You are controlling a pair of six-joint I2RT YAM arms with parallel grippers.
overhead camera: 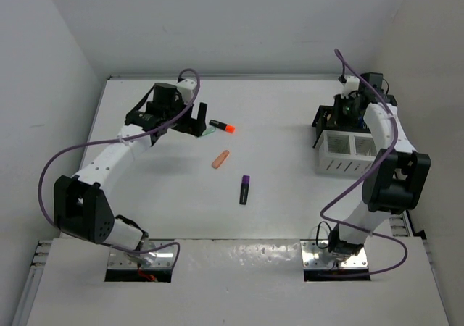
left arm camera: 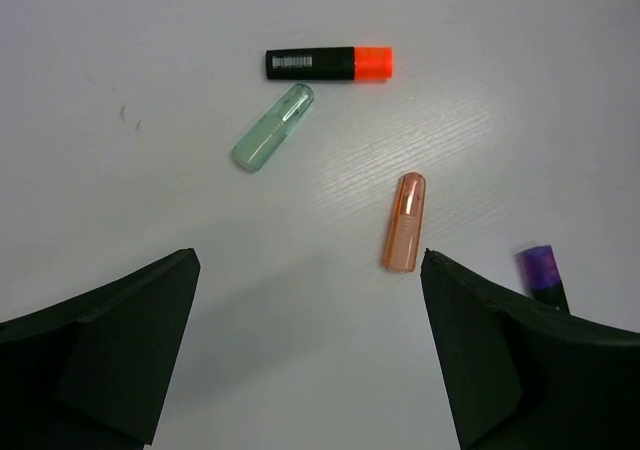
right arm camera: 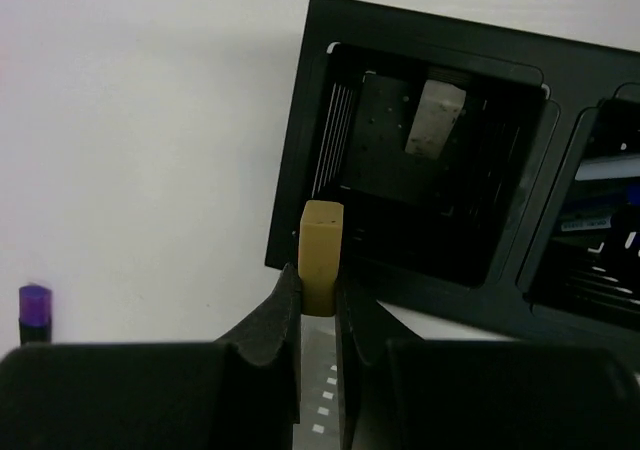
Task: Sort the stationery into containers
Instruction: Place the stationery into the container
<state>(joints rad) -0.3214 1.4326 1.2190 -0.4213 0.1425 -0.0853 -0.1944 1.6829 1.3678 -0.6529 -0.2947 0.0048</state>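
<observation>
Nearest the bases, the purple highlighter (overhead camera: 244,189) lies loose in the middle, black barrel with a purple cap at its far end. At its eleven o'clock is the orange highlighter (overhead camera: 220,159), a stubby, translucent tube. Further out at twelve, the black highlighter (overhead camera: 222,127) with its bright orange cap lies crosswise, and the mint highlighter (left arm camera: 273,127) is just beside it at eight o'clock. So that's four left to sort. The left claw (left arm camera: 308,260) hangs over that far pair, spread wide and holding nothing. Over at three o'clock sits the white box (overhead camera: 341,165), and nothing shows in the part I can see. Beyond it, the right claw (right arm camera: 318,280) is pinching a beige eraser (right arm camera: 322,240), a squared block standing upright, at the near edge of the black organiser (right arm camera: 310,120). A second eraser (right arm camera: 435,118) already lies in the compartment ahead. Something bluish sits in the next compartment at two o'clock, but I can't tell what. By my reckoning, it's past halfway.
</observation>
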